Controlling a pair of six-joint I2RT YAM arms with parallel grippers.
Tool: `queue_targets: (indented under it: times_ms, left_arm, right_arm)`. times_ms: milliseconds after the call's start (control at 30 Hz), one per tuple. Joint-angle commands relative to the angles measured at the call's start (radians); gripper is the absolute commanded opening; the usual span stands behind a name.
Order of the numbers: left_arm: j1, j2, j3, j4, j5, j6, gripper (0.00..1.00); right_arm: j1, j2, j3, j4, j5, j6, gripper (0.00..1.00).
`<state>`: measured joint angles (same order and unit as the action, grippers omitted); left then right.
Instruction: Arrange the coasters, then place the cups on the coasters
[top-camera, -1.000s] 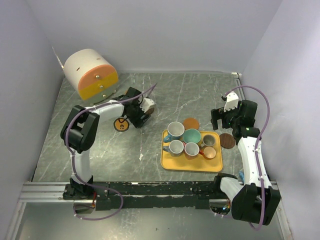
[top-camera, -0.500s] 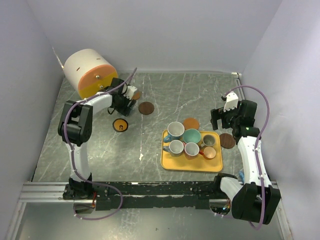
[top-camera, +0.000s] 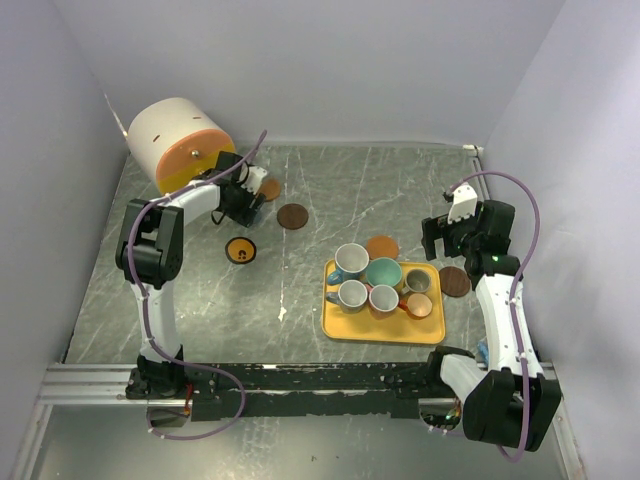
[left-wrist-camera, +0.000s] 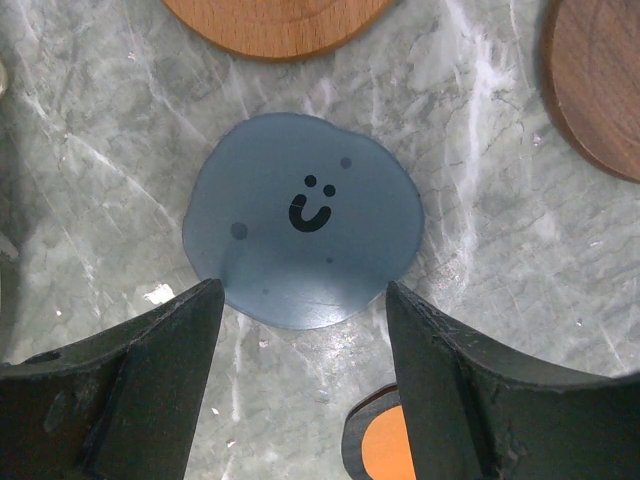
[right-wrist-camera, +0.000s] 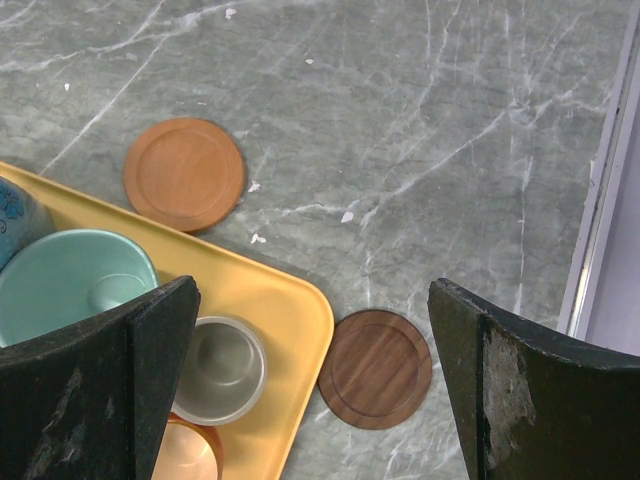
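Observation:
My left gripper (left-wrist-camera: 302, 296) is open, low over a slate blue coaster (left-wrist-camera: 305, 220) with a smiley face, one finger on each side of its near edge. Around it lie an orange coaster (left-wrist-camera: 275, 20), a dark brown coaster (left-wrist-camera: 600, 90) and a yellow-orange coaster with a dark rim (left-wrist-camera: 385, 445). In the top view this gripper (top-camera: 240, 197) is beside the cylinder. Several cups, among them a teal cup (top-camera: 383, 272) and an orange cup (top-camera: 420, 305), stand on the yellow tray (top-camera: 345, 328). My right gripper (right-wrist-camera: 312, 300) hangs open above the tray corner, near a dark brown coaster (right-wrist-camera: 376, 368) and an orange coaster (right-wrist-camera: 184, 173).
A big white-and-orange cylinder (top-camera: 180, 145) lies at the back left, close to my left gripper. Walls close the table on the left, back and right. A raised white rim (right-wrist-camera: 600, 180) runs along the right edge.
My left gripper moved from the table's middle back and left toward the cylinder, leaving a dark brown coaster lying uncovered, and its jaws narrowed slightly. The right arm has not moved.

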<state>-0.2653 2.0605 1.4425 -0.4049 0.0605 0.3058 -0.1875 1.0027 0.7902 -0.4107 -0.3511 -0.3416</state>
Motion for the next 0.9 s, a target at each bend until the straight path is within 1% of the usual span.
queue_targets:
  times_ms: [0,233,433,500,700,800,867]
  left_arm:
    - [0.001,-0.021,-0.039,-0.054,-0.008,0.009,0.77]
    - [0.002,-0.066,-0.047,-0.067,0.034,-0.008,0.77]
    - [0.001,-0.094,-0.018,-0.067,0.080,-0.015,0.79]
    - [0.000,-0.125,-0.027,-0.042,0.120,-0.016,0.80]
    - [-0.036,-0.263,-0.144,0.121,0.347,-0.008,0.85]
    - [-0.072,-0.289,-0.181,0.182,0.438,-0.021,0.87]
    - [-0.097,-0.288,-0.191,0.209,0.466,-0.030,0.88]
  right_arm:
    - [0.003,-0.015,-0.016,-0.001,-0.005,-0.005,1.00]
    - [0.003,-0.007,-0.014,-0.002,-0.011,-0.006,1.00]
    - [0.004,-0.008,-0.014,-0.002,-0.012,-0.006,1.00]
    - [0.003,-0.007,-0.015,-0.002,-0.011,-0.006,1.00]
    - [0.003,-0.003,-0.014,-0.001,-0.011,-0.004,1.00]
    - [0.003,0.001,-0.014,0.000,-0.008,-0.003,1.00]
    - [0.003,0.002,-0.014,0.001,-0.002,0.000,1.00]
